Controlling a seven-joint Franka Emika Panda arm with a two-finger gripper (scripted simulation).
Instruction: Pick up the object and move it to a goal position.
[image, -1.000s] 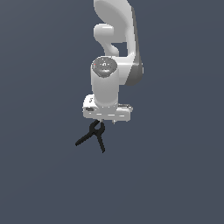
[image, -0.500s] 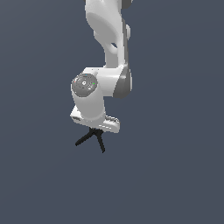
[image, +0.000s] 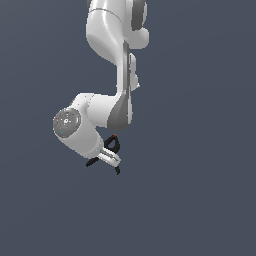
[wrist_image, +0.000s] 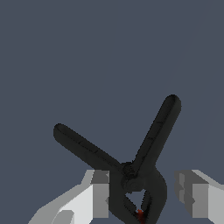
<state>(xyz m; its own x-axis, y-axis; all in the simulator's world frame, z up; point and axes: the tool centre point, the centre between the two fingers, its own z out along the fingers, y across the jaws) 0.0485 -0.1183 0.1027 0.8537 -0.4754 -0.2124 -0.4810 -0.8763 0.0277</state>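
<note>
Tool (image: 111, 158) first: it sits at the end of the white Panda arm (image: 107, 60), which dominates the exterior view, and it now hangs lower and further toward the exterior view's left than it did a second ago, with the wrist swung over so the round joint cap faces the camera on that side. Both pale fingers (wrist_image: 99, 192) straddle the clamp's pivot in the wrist view, one touching its side while the other stands a little off it, so whether the grip is truly clenched I cannot tell from that view alone. Yet the black spring clamp (wrist_image: 131, 170) has stayed in the same spot across the three exterior pictures, which suggests it is not yet being carried.

In the exterior view the clamp is tucked under the wrist, its looped head with the tiny red tip (image: 115, 135) pointing up and its two thin handles poking out below. The dark grey table (image: 200, 200) shows no goal marker that I can make out.

By my reading, pickup is under way and transport is still to come; the remaining risk is the clamp slipping in a shallow hold.
</note>
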